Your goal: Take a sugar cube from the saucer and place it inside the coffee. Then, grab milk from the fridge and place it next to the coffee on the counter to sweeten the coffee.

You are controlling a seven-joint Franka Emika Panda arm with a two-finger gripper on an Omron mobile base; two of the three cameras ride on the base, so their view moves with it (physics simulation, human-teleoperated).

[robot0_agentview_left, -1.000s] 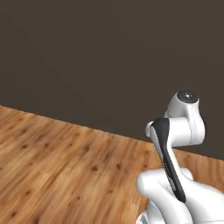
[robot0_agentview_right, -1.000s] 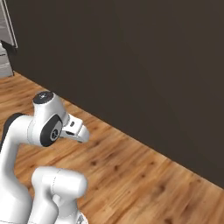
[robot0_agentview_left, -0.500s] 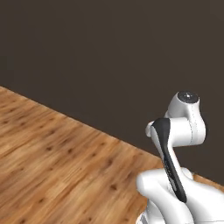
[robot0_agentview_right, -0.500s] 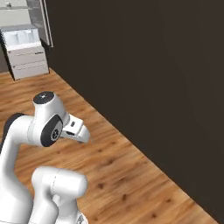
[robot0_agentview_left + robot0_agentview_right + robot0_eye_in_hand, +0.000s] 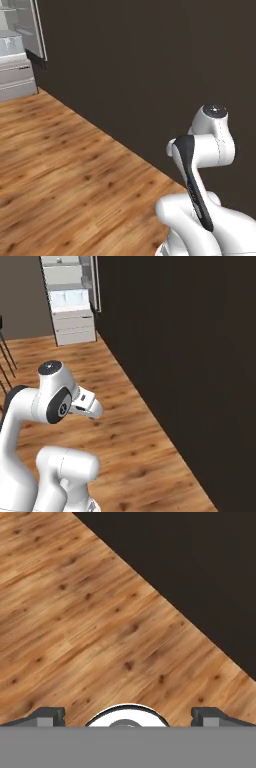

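Left base view: the white arm (image 5: 205,165) rose folded at about 4 o'clock, its dark-striped link angled down toward the base. The fridge (image 5: 20,45) stood at 10 o'clock in the far corner, its door edge dark, its pale grey interior and grey drawers facing the room. A long dark wall (image 5: 150,75) ran from the fridge toward 3 o'clock, meeting a wooden plank floor (image 5: 65,175) that spread across the lower left.

Right base view: the arm (image 5: 50,406) stood at 8 o'clock, its white wrist block pointing toward the dark wall (image 5: 190,356). The fridge (image 5: 70,301) was seen at 11 o'clock, well apart from the robot, with glass shelves above and grey drawers below; whether a carton sat on a shelf could not be told at that range. The wooden floor (image 5: 135,421) ran in a tapering strip from the fridge down to 5 o'clock. A thin dark frame, perhaps a stool leg (image 5: 5,356), stood at 9 o'clock.

Hand view: the gripper (image 5: 127,716) looked down at the wooden floor (image 5: 90,627), its two dark fingertips (image 5: 45,716) spread wide at 7 and 5 o'clock with nothing between them. The dark wall (image 5: 200,567) cut across the corner at 1 o'clock.
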